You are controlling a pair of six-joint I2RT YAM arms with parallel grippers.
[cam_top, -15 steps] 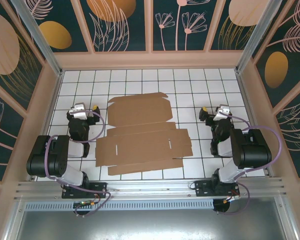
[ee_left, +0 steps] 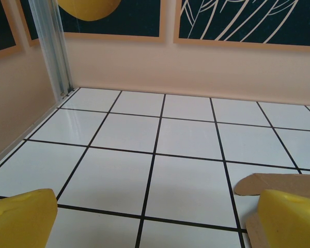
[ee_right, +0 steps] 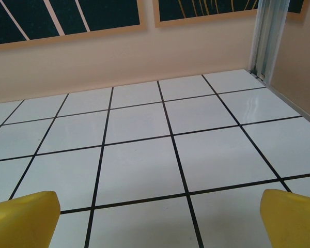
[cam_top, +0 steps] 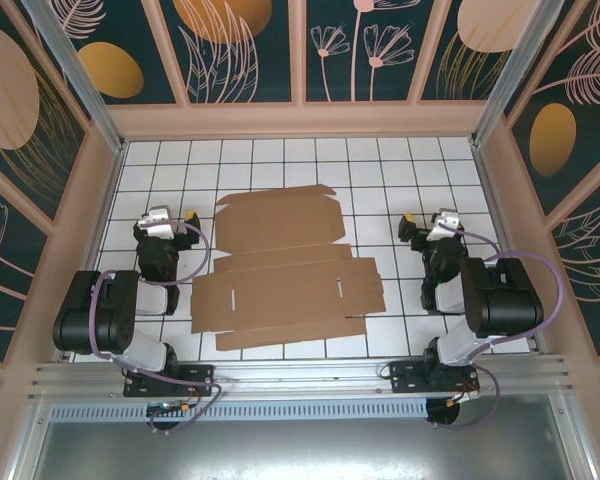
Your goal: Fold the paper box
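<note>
The counter is white tile ruled with a black grid, fenced on three sides by a low peach wall. Above the wall stand dark teal panels drawn with pale leaves, flowers and orange ovals. Aluminium posts rise from both far corners. Along the near edge runs a metal rail, then a perforated strip and what may be a grey metal sheet.

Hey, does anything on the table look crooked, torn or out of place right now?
Only slightly: the flat cardboard sheet lies a little skewed to the tile lines of the table. No tears or spills show.
</note>
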